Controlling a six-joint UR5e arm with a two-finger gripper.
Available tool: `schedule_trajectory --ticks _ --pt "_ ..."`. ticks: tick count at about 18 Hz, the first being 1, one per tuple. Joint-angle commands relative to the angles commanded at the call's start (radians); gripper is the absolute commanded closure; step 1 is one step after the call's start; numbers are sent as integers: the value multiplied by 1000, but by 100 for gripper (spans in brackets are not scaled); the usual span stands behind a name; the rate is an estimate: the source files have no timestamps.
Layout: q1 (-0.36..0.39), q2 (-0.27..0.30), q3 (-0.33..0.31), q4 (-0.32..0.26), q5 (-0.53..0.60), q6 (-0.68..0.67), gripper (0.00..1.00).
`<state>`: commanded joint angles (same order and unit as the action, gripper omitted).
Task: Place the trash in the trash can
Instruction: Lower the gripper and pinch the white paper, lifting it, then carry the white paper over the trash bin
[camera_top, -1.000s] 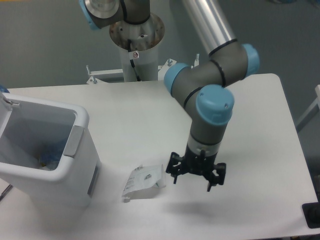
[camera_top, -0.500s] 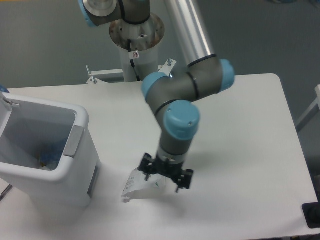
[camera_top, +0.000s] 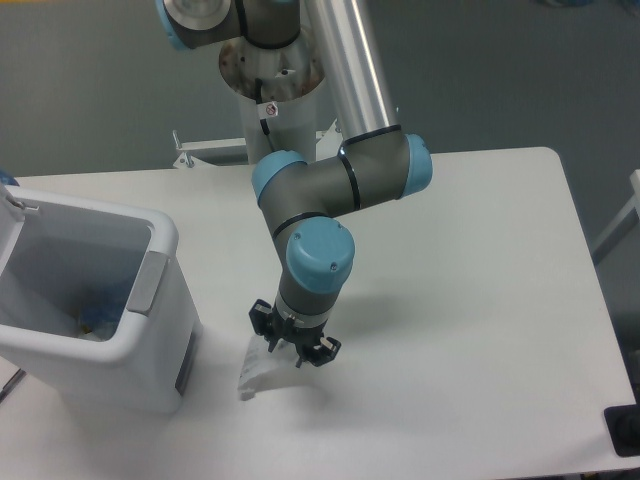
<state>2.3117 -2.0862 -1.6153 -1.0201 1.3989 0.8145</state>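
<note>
White table (camera_top: 470, 300), grey wall behind. Nearest us, the flattened pale grey-white paper carton (camera_top: 253, 368) lies just right of the white rectangular plastic bin (camera_top: 150, 300). Black two-finger gripper (camera_top: 293, 343) sits right over the carton; we can't tell whether its fingers grip it. Blue-labelled bottle (camera_top: 100, 310) is inside the bin.

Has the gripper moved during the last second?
Yes. The gripper went left across the table, toward the trash can, and is now over the paper carton.

A white table (camera_top: 480, 300) carried the trash can (camera_top: 150, 340) at its left and the flattened carton (camera_top: 252, 368) just beside.
</note>
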Motion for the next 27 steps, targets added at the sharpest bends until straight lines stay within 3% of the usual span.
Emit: schedule_trajectory --ticks 3,11,18,27 --pt "0 2 20 -6 31 2 100" --pt "46 14 188 -6 6 -3 100" --pt "123 90 307 0 -173 -20 100" --pt "146 182 354 6 -354 -113 100"
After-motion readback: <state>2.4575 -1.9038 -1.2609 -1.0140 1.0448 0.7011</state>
